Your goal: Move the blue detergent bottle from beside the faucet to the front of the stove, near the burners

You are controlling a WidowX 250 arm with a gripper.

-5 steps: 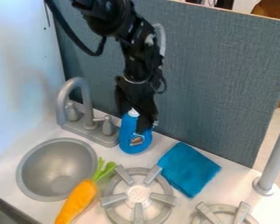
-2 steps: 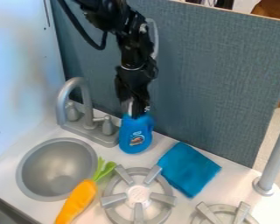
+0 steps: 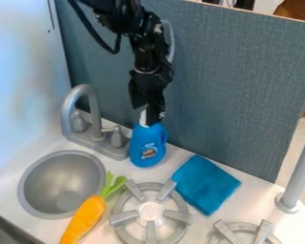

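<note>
- The bottle point(image 3: 148, 148) is stood upright on the counter point(image 3: 176, 157), directly below the gripper point(image 3: 146, 113), between the faucet point(image 3: 95, 114) and the cloth point(image 3: 206, 183).
- The bottle's white cap point(image 3: 143, 118) is met by the lower end of the gripper, and the bottle's top right is overlapped by it.
- Whether the jaws are released, or clenched on the cap, cannot be told.
- The cap is partly hidden by the gripper, so its full shape cannot be made out.
- The arm point(image 3: 142, 35) is cut off by the top edge.
- The carrot point(image 3: 85, 219) is laid between the sink point(image 3: 63, 188) and the near burner point(image 3: 150, 212); its tip is cut off at the bottom edge.
- The other burner point(image 3: 263, 232) is also cut off there.
- The pole point(image 3: 298, 171) is cut off at the right edge.
- The counter is backed by a grey-blue panel point(image 3: 244, 86).
</note>
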